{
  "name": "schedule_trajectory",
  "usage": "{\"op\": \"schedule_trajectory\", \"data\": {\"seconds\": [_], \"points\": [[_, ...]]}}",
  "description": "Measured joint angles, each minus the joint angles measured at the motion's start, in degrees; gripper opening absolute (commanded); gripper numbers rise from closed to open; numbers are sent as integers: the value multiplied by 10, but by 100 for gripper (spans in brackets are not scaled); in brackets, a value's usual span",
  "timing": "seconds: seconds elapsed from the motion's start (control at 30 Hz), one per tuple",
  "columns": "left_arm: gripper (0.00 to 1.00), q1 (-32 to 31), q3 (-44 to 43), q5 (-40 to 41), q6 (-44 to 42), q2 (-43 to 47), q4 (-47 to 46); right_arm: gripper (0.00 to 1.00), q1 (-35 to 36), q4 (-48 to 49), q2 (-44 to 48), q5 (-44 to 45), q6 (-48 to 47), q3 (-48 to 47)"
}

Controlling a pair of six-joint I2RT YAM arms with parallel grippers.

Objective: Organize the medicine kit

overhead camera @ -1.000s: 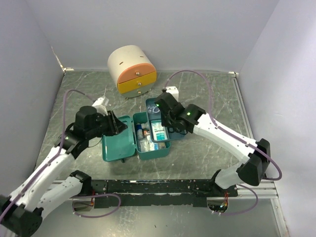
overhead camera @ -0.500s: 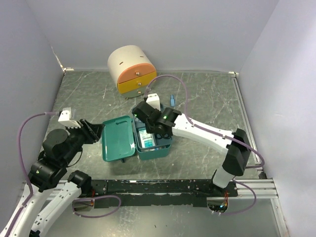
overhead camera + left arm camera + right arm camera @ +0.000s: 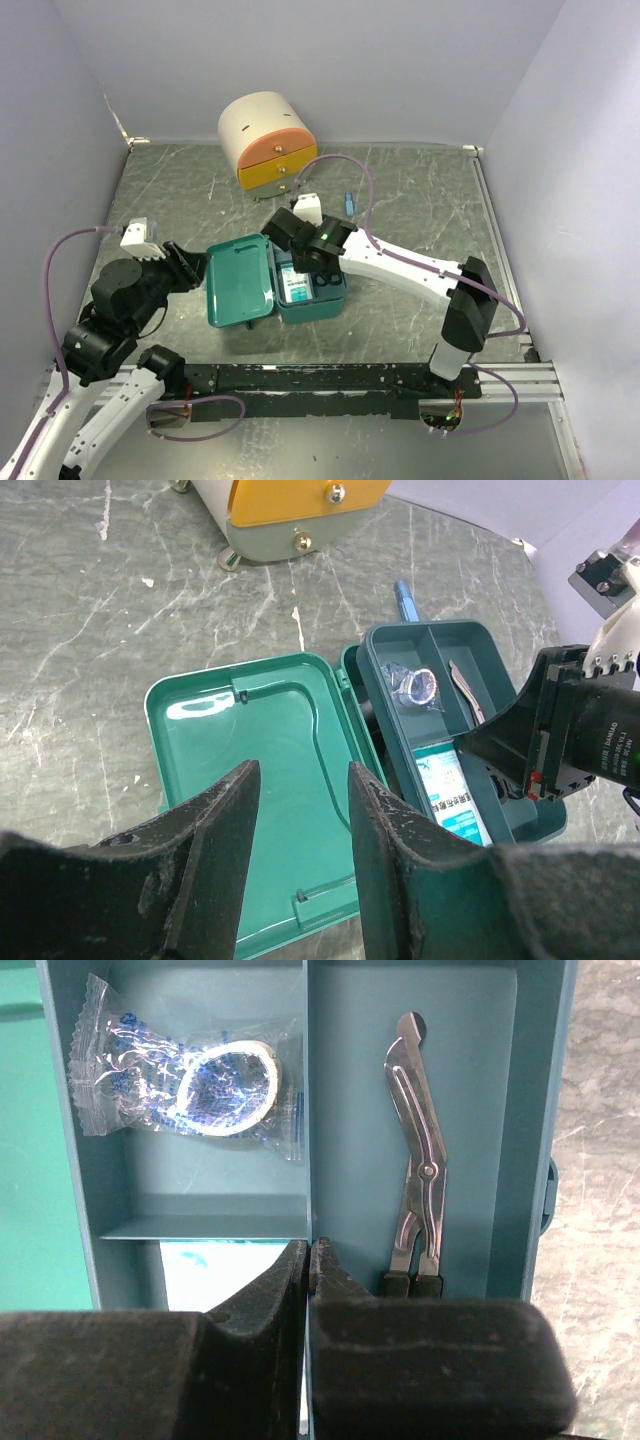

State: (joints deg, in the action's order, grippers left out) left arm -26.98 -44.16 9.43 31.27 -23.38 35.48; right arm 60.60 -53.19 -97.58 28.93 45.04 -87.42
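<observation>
The teal medicine kit (image 3: 240, 285) lies open, its lid (image 3: 250, 780) flat to the left of the box. A dark-blue divided tray (image 3: 308, 1110) sits in the top of the box. It holds a clear packet (image 3: 190, 1080) and metal shears (image 3: 418, 1160). My right gripper (image 3: 308, 1250) is shut on the tray's middle divider, seen from above at the box's back left (image 3: 305, 262). A white and teal carton (image 3: 450, 790) lies in the tray. My left gripper (image 3: 302, 780) hangs open and empty by the lid's left edge.
A cream cabinet (image 3: 267, 140) with orange and yellow drawers stands at the back. A small blue item (image 3: 348, 201) lies on the table behind the kit. White walls close in the left, back and right sides.
The right arm has moved the tray a little down and to the left. The left arm has drawn back to the left, away from the lid, and its jaws have opened wider.
</observation>
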Motion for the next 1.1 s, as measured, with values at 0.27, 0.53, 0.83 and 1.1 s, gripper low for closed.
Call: {"op": "schedule_trajectory", "data": {"seconds": [0.27, 0.53, 0.83, 1.1], "points": [[52, 0, 0, 1, 0, 0, 0, 0, 0, -5, -19, 0, 3, 0], [53, 0, 0, 2, 0, -4, 0, 0, 0, -2, -20, 1, 1, 0], [53, 0, 0, 2, 0, -20, 0, 0, -4, 13, -20, -11, -10, 6], [53, 0, 0, 2, 0, -22, 0, 0, -15, 37, -20, -30, -13, 30]]}}
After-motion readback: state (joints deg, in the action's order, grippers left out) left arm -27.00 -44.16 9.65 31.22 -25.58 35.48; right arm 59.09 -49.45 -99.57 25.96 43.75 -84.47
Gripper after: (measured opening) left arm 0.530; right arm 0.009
